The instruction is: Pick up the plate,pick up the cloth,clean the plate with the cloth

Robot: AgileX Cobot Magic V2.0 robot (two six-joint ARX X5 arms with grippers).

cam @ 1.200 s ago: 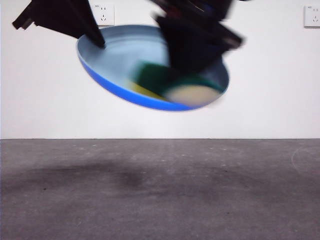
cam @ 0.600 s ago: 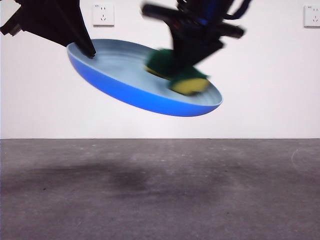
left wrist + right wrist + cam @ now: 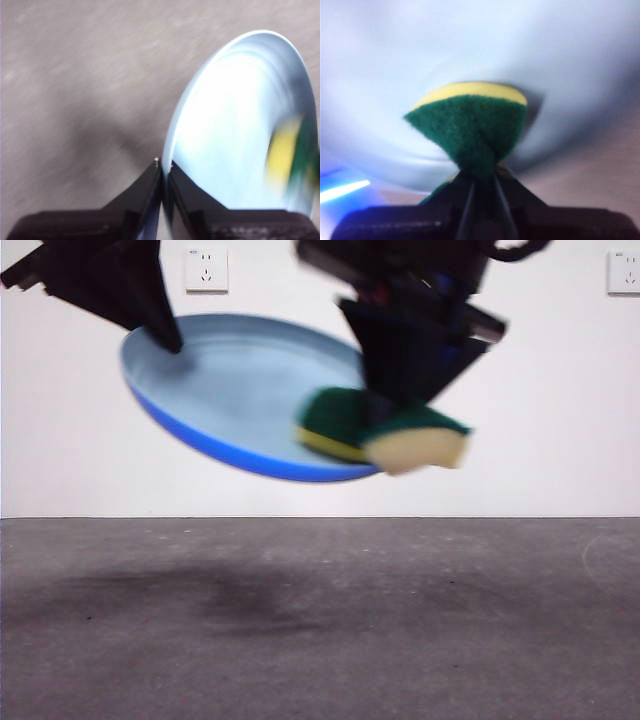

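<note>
The light blue plate (image 3: 240,390) hangs tilted in the air above the table, its darker blue underside showing along the lower edge. My left gripper (image 3: 165,335) is shut on its rim at the upper left; the left wrist view shows the jaws pinching that rim (image 3: 163,167) of the plate (image 3: 235,125). My right gripper (image 3: 400,390) comes from above, shut on the cloth (image 3: 385,435), a yellow sponge with a green top, at the plate's lower right edge. In the right wrist view the cloth (image 3: 470,127) is folded in the jaws against the plate (image 3: 470,45).
The grey table (image 3: 320,620) lies well below both arms, with their shadow on it. A white wall stands behind, with one socket (image 3: 206,268) at the upper left and another socket (image 3: 624,272) at the upper right.
The cloth has slid across the plate's face to its lower right edge. The plate's tilt has shifted, showing more of its inner face, and it has drifted slightly left.
</note>
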